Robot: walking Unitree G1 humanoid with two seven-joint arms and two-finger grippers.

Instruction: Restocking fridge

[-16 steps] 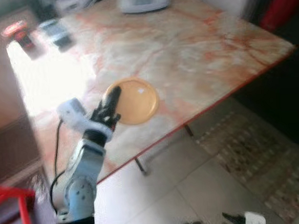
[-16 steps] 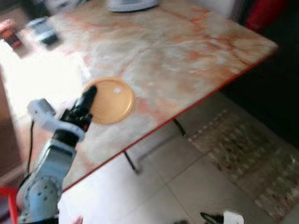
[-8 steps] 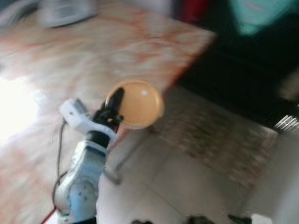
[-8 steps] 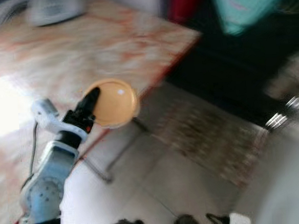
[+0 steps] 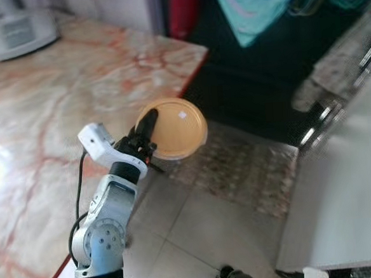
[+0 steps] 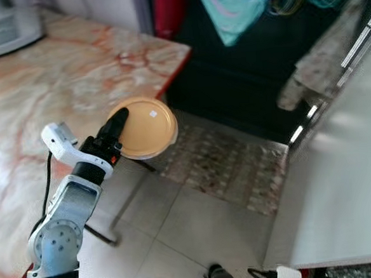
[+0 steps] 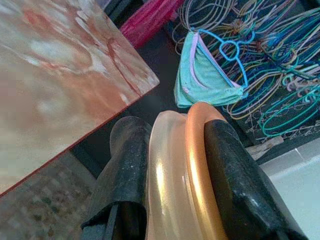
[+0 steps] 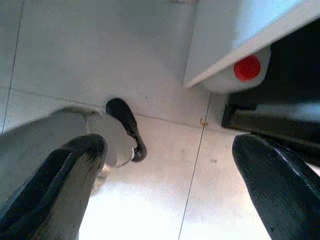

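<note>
Big marble table [image 5: 55,91] with orange veining and a red edge takes up the robot's left side, with a white appliance [image 5: 19,35] sitting at its far end. Past the table's corner there's a patterned rug [image 5: 238,167] on the pale tiled floor [image 5: 198,233]. In the dark area behind it, a teal garment [image 7: 202,75] hangs among a tangle of coloured wire hangers [image 7: 280,65], next to something red [image 5: 184,8].
</note>
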